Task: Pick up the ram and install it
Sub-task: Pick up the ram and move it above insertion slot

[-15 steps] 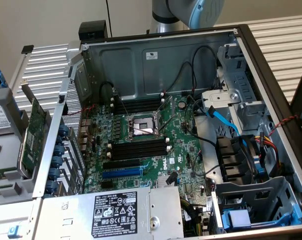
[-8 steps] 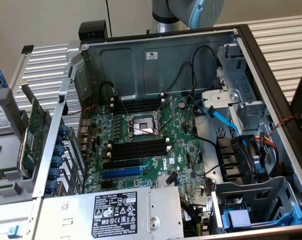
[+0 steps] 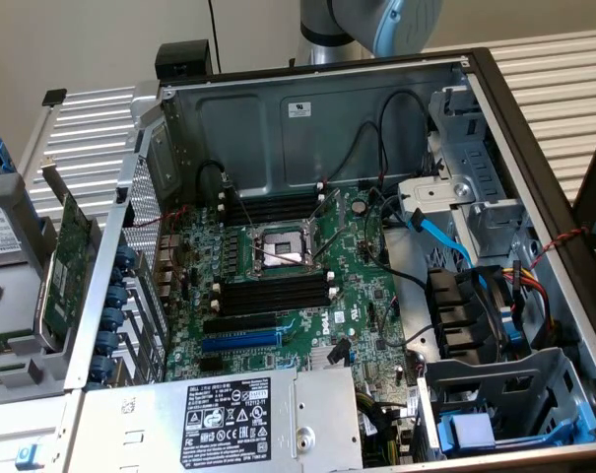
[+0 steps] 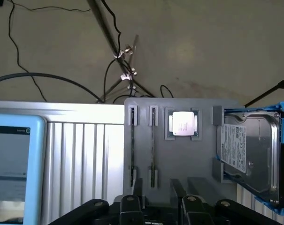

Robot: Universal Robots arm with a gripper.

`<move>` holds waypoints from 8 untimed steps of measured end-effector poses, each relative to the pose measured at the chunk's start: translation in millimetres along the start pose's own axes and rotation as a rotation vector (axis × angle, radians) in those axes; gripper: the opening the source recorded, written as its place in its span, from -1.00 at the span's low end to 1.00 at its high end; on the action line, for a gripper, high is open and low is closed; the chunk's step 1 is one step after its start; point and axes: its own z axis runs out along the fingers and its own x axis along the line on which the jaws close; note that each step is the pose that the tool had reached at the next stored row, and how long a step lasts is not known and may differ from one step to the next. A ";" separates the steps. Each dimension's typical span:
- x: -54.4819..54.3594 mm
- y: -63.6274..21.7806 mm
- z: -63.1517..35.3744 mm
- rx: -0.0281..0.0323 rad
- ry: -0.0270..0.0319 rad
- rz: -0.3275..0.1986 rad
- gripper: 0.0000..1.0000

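Nearest, the gripper (image 4: 160, 208) is released, its fingers (image 4: 130, 206) apart with nothing between them; just beyond it the ram (image 4: 153, 145) stands on edge in the grey tray (image 4: 188, 159), with a second stick (image 4: 132, 145) close beside it; that closeness is the main hazard, I judge: a finger descending off-centre could strike the neighbour or pinch both; a hold on so thin an edge could let the stick tilt; the processor chip (image 4: 183, 124) sits near enough to be knocked; farther off, in the middle of the exterior view, the memory slots (image 3: 273, 293) lie near loose cables (image 3: 349, 158); a skewed stick would jam against the end clips.
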 end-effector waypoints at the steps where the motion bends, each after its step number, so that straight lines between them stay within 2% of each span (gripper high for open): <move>1: 1.0 0.0 1.8 0.0000 0.0000 -0.001 -0.16; 2: 2.0 0.0 3.6 0.0000 0.0000 -0.002 -0.16; 3: 3.1 0.0 5.4 0.0000 0.0001 -0.002 -0.04; 8: 12.0 0.0 14.5 0.0000 0.0001 -0.005 -0.04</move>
